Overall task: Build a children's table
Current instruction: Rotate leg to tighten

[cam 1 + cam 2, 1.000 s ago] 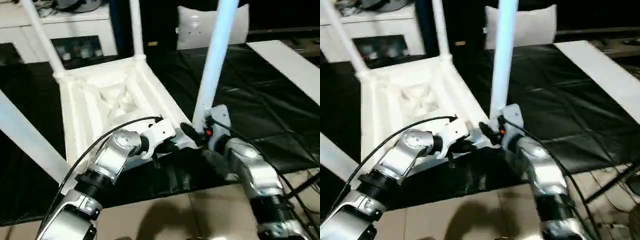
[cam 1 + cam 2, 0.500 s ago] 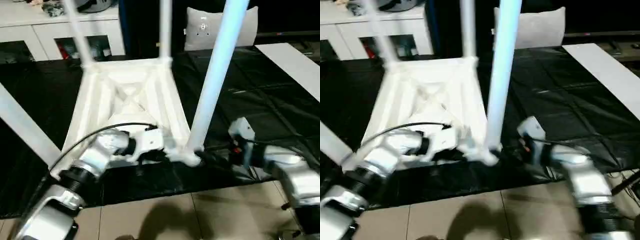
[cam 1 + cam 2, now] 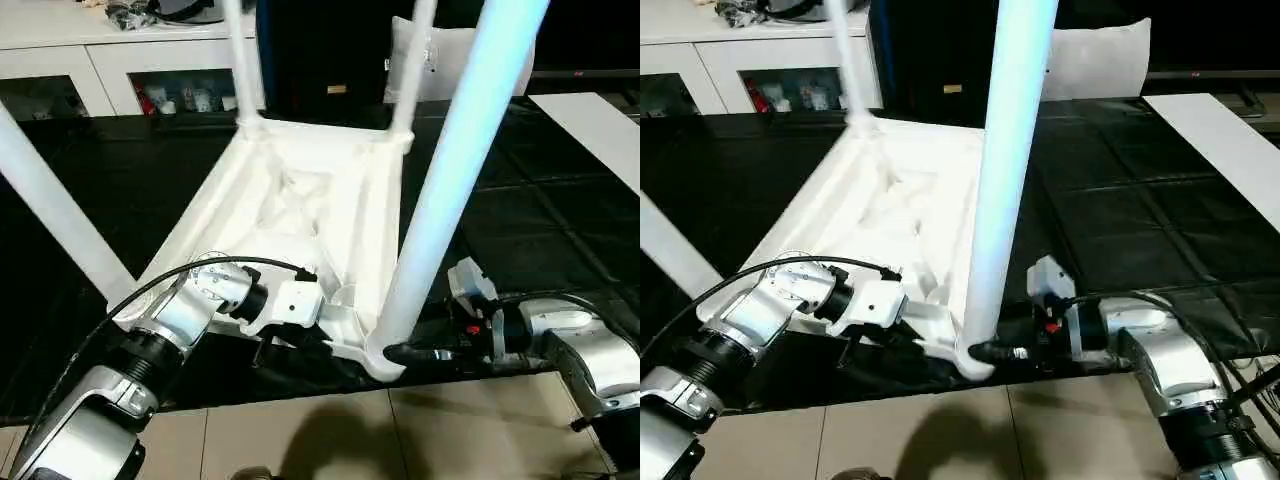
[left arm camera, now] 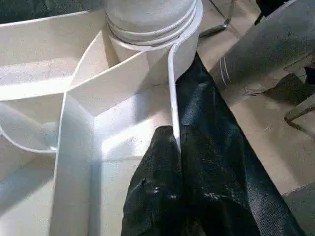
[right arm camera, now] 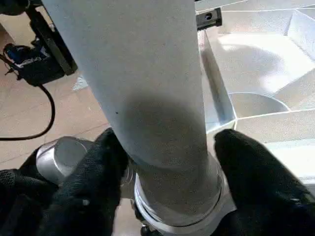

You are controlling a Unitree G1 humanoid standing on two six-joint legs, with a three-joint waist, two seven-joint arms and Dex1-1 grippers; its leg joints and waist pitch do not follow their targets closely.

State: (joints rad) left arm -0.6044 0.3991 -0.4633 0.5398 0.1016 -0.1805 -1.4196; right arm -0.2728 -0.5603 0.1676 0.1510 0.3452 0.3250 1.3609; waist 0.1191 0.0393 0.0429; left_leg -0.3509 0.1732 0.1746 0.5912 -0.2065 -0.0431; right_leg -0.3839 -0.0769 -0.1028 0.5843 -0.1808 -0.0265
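Where black surface point(image 3: 560, 230) meets white cabinets point(image 3: 130, 65), upturned white ribbed tabletop point(image 3: 310, 210) with upright legs point(image 3: 455, 170), left pincer point(image 4: 172, 196) clamped on its rim, right pincer point(image 5: 162, 167) spread around one leg

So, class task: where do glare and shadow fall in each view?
Left eye view: the near leg glares pale blue, and a shadow darkens the tiled floor. Left wrist view: bright glare on the tabletop ribs. Right wrist view: the leg's lower part is shaded.

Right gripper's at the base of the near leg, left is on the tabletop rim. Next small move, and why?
Probably close the right gripper on the near leg and twist it into its corner socket. Its fingers straddle the leg's base with a gap on one side, while the left gripper pinches the tabletop rim, bracing it.
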